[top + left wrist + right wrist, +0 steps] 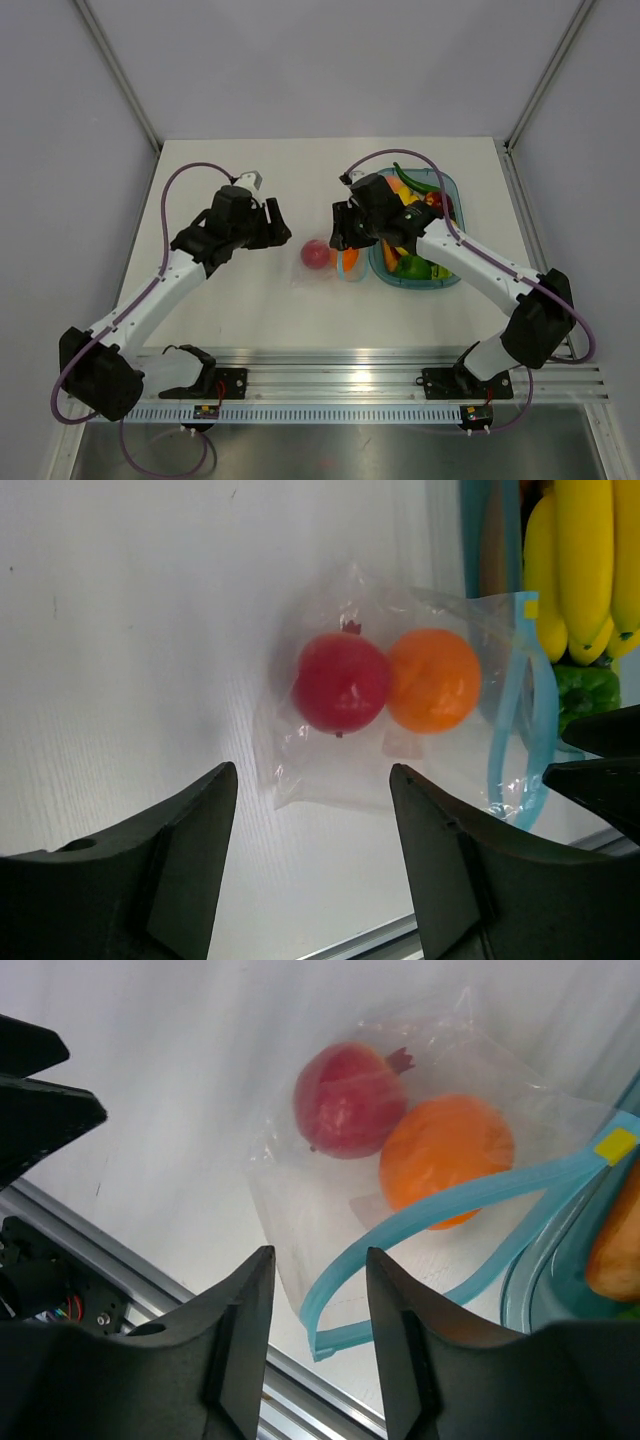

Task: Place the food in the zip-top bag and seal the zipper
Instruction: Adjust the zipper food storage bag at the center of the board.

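Top external view showed the zip-top bag (325, 268) lying flat on the white surface (250, 300) at the middle of the frame, just left of a blue-tinted tray (447, 283). Inside the bag sat the red fruit (316, 254) on the left and the orange fruit (349, 262) on the right, touching each other. The left pincer (281, 229) hung above and left of the bag and the right pincer (338, 228) above and right of it. Neither was touching the bag.

Left wrist view had the left pincer's two dark fingers (190, 860) standing well apart at the bottom of the frame with nothing between them. The bag lay beyond them in the centre. The zipper (530, 730) ran down the bag's right edge, its two light blue strips bowed apart. Yellow bananas (585, 560) and a green pepper (585, 690) showed at the upper right.

Right wrist view had the right pincer's fingers (240, 1360) apart at the bottom, gripping nothing. The zipper's lower end lay just beyond them. The strips gaped in a loop across the orange fruit, with a yellow tab (615, 1145) at the far right end beside the tray rim.
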You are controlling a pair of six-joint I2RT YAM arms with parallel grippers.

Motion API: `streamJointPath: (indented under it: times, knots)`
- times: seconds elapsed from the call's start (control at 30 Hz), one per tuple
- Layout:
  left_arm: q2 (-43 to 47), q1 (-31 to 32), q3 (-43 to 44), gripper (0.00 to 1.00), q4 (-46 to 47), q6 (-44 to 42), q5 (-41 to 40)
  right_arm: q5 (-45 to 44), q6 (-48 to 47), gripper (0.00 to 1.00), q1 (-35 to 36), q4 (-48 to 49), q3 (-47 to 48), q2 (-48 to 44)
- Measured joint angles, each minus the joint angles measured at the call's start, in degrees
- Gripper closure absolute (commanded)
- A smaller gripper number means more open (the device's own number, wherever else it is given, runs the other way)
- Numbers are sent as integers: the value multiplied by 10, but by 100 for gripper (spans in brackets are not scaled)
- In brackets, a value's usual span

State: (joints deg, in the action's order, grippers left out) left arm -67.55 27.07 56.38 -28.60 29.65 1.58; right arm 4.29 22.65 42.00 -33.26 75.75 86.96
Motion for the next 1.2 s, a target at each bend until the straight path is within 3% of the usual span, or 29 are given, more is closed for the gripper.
streamJointPath:
  times: [0.17,0.4,0.53,0.67,0.87,1.2]
  knots:
    - [-9,13,37,36,-17,-9,-2,-30,1,48,0,-21,0,-28]
    - [-59,94,111,36,-58,-22,-52,-78,12,45,-11,-39,-11,-100]
    - [-85,139,153,25,-94,-26,-104,-95,27,34,-74,-44,-61,-157]
    - [-137,200,226,22,-136,-28,-171,-107,43,30,-164,-64,-112,-214]
    - [-228,277,309,25,-171,-35,-231,-107,61,28,-205,-71,-154,-252]
    - [-338,332,379,30,-216,-36,-285,-105,68,27,-216,-71,-177,-262]
